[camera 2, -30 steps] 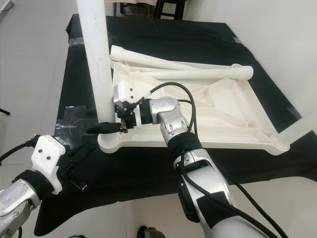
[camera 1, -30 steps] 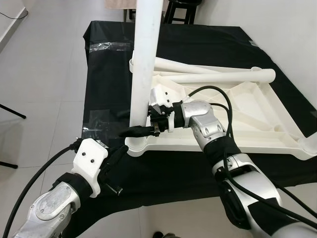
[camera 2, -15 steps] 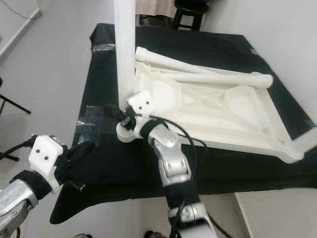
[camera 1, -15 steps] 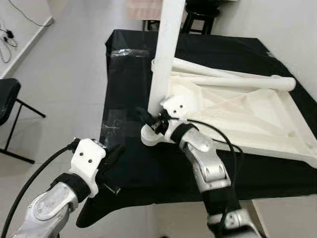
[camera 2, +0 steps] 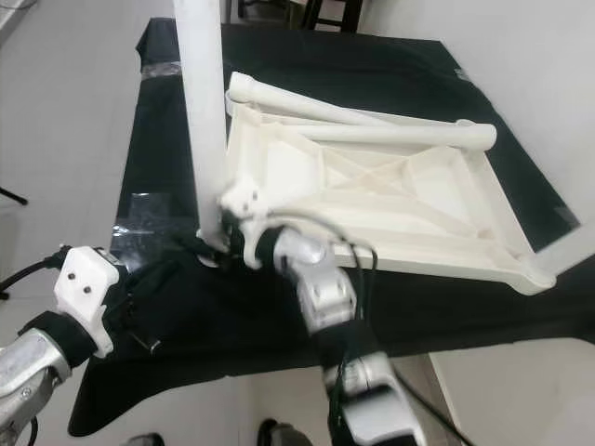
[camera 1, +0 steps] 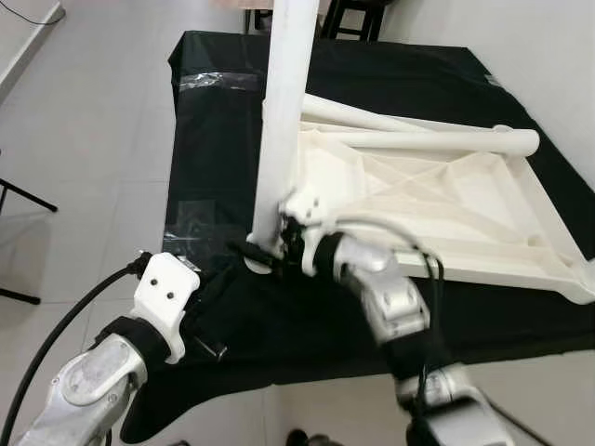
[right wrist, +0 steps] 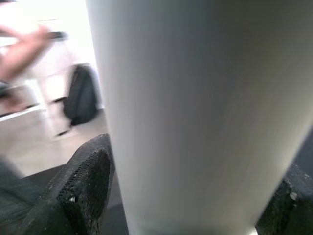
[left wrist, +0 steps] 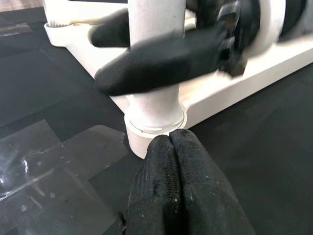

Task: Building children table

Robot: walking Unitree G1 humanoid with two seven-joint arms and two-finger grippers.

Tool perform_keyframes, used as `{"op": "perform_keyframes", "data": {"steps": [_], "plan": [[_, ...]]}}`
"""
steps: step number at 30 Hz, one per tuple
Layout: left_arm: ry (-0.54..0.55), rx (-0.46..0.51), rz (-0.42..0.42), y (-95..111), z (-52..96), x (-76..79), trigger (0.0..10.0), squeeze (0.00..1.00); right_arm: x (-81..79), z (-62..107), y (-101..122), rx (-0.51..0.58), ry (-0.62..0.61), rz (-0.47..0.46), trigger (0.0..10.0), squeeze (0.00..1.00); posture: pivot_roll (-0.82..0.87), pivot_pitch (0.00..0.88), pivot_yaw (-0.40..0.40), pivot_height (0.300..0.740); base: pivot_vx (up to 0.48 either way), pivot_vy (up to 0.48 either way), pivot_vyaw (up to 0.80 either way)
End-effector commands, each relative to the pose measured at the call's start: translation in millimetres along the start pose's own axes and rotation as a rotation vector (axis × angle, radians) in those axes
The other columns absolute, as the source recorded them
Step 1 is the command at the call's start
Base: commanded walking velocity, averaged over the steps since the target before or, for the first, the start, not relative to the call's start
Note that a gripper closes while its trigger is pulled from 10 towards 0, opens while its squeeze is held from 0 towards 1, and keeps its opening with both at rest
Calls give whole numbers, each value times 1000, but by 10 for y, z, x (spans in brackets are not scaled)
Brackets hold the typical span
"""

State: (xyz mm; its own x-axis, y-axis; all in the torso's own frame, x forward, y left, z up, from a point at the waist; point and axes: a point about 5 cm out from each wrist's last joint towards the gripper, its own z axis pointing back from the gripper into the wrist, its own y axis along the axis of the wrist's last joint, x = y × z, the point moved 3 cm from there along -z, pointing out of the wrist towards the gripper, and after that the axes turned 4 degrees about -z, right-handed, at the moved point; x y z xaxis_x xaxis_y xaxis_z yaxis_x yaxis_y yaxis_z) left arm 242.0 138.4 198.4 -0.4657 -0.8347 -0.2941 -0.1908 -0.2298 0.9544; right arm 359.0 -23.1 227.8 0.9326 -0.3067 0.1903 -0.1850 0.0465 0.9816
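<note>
A white tabletop point(camera 1: 446, 214) lies upside down on a black-covered table. One white leg point(camera 1: 284, 111) stands upright in its near left corner socket point(left wrist: 151, 134). My right gripper point(camera 1: 262, 249) is shut on the foot of this leg, one finger point(right wrist: 88, 181) on each side of the tube point(right wrist: 205, 107). My left gripper point(left wrist: 170, 142) is shut with nothing in it, its tips just short of the socket, a little above the cloth. Two loose legs point(camera 1: 437, 141) lie across the tabletop's far side. Another leg point(camera 2: 567, 249) juts from the near right corner.
Clear tape patches point(camera 1: 200, 223) stick to the black cloth point(camera 1: 307, 325) left of the socket and at the far left corner point(camera 1: 218, 81). A dark stool point(camera 1: 353, 14) stands behind the table. Grey tiled floor point(camera 1: 84, 139) lies to the left, beyond the table's left edge.
The whole view has swung and shifted, so the camera moved. My right gripper stays clamped on the upright leg's foot, its arm now blurred. The left gripper stays beside the socket.
</note>
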Motion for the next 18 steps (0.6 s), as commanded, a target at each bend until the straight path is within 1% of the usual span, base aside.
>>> {"op": "perform_keyframes", "data": {"steps": [1,2,3,4,6,7,8,10,11,12,15,18], "plan": [[-7,-31,12,-57,24,38,10000,0,-75,10,-113,-30,148,-10,10000,0,163,242,-150,740,0,0,0],[-7,-31,12,-57,24,38,10000,0,-75,10,-113,-30,148,-10,10000,0,163,242,-150,740,0,0,0],[-5,-32,10,-56,28,35,10000,0,-84,7,-101,-36,190,-4,10000,0,163,242,-150,740,0,0,0],[-5,-32,10,-56,28,35,10000,0,-84,7,-101,-36,190,-4,10000,0,163,242,-150,740,0,0,0],[-1,-35,9,-56,40,34,10000,0,-60,-41,-55,-56,243,-3,10000,0,179,251,-159,740,0,0,0],[-1,-35,9,-56,40,34,10000,0,-60,-41,-55,-56,243,-3,10000,0,179,251,-159,740,0,0,0],[3,-38,8,-55,53,34,10000,0,-20,-104,-5,-72,260,-7,10000,0,183,254,-160,740,0,0,0],[4,-39,7,-55,58,34,10000,0,-1,-128,13,-77,260,-12,10000,0,186,255,-160,740,0,0,0],[4,-40,6,-55,60,35,10000,0,21,-142,30,-77,262,-18,6510,0,186,255,-160,740,0,0,0],[4,-42,6,-56,62,40,10000,0,45,-154,47,-75,262,-32,0,0,190,255,-159,740,0,0,0],[3,-44,6,-58,65,47,10000,0,73,-156,58,-75,273,-50,0,0,195,256,-158,740,0,0,0],[2,-46,7,-62,69,56,10000,0,63,-89,-8,-110,328,-60,0,0,194,254,-158,740,0,0,0]]}}
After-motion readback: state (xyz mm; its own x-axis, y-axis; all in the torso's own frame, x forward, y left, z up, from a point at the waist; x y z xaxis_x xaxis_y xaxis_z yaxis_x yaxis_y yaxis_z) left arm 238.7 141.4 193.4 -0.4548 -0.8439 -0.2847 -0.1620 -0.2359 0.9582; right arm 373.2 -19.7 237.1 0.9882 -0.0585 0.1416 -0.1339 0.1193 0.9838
